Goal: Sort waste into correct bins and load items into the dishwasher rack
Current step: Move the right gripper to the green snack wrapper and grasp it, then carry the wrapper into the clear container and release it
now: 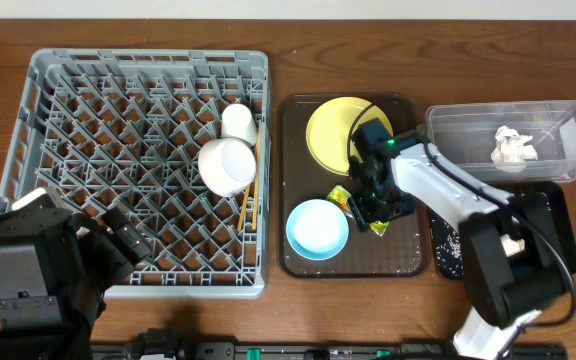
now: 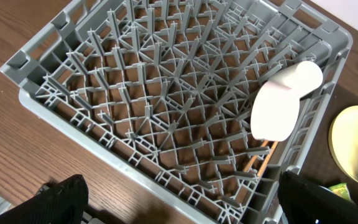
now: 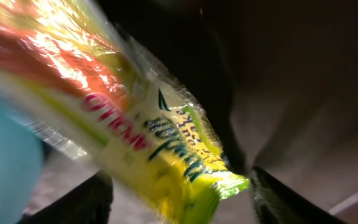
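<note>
The grey dishwasher rack [image 1: 58, 100] holds a small white cup [image 1: 238, 120], a white bowl [image 1: 226, 165] and wooden chopsticks [image 1: 247, 208]. The rack [image 2: 166, 93], bowl [image 2: 277, 112], cup [image 2: 307, 73] and chopsticks [image 2: 257, 163] also show in the left wrist view. My left gripper [image 1: 118, 235] [image 2: 185, 202] is open and empty over the rack's front edge. My right gripper [image 1: 371, 208] [image 3: 182, 199] is low on the brown tray, open, its fingers on either side of the yellow-green and orange wrapper [image 1: 339, 196] [image 3: 166, 143]. The yellow plate [image 1: 333, 135] and light blue bowl [image 1: 317, 228] sit on that tray.
The brown serving tray [image 1: 293, 180] lies right of the rack. The clear tub [image 1: 558, 125] at the back right holds the crumpled white tissue [image 1: 513, 147]. The black tray [image 1: 446, 262] with rice crumbs [image 1: 446, 240] lies partly under my right arm.
</note>
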`<state>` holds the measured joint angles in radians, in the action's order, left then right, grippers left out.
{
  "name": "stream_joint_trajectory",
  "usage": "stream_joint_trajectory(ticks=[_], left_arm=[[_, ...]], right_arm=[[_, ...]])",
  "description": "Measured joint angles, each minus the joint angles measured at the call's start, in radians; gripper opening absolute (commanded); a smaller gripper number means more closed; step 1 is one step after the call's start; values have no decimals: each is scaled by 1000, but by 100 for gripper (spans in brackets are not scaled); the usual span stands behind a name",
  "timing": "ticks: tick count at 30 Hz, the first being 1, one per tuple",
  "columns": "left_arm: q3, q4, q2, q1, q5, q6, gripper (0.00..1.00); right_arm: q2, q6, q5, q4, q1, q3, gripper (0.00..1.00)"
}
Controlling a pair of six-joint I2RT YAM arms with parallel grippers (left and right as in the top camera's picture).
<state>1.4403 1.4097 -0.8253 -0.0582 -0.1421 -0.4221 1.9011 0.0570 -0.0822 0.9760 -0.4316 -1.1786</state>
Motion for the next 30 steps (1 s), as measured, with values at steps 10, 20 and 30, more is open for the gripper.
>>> stream_joint_trajectory(ticks=[10,20,30], left_arm=[[0,0,0,0,0,0,98],[0,0,0,0,0,0,98],[0,0,0,0,0,0,98]], right_arm=[[34,-3,35,23,0,-18,10],[33,-2,29,37,0,-18,1],[-217,26,46,1,2,-10,1]])
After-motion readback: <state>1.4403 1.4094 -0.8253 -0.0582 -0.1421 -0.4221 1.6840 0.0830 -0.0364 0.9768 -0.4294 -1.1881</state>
